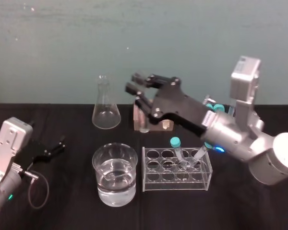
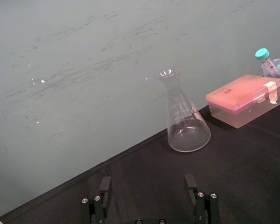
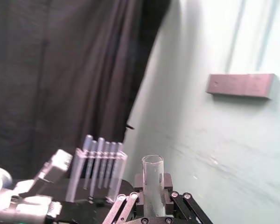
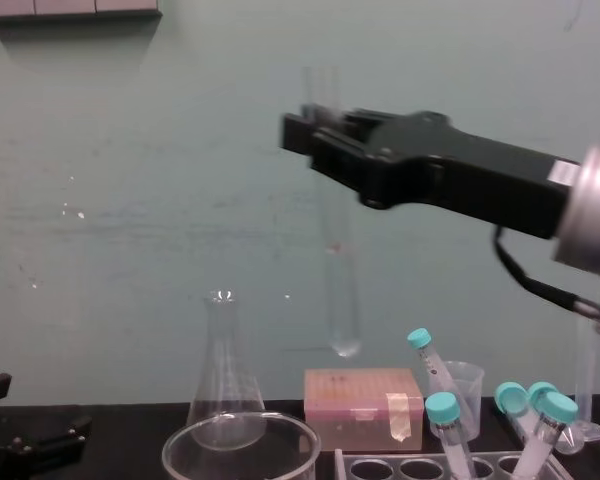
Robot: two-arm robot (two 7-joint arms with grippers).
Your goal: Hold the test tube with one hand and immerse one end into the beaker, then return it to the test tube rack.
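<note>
Test tube (image 4: 340,260) is hanging upright, rounded end down, with the right gripper (image 4: 315,130) jaws clamping its upper part. It's high up toward the bench's back edge, likely positioning for a straight dip. Beaker (image 1: 115,175) and rack (image 1: 176,186) are sitting near the front edge. Left gripper (image 1: 60,143) is idling at the left edge, jaws wide open and empty. No readable writing.
</note>
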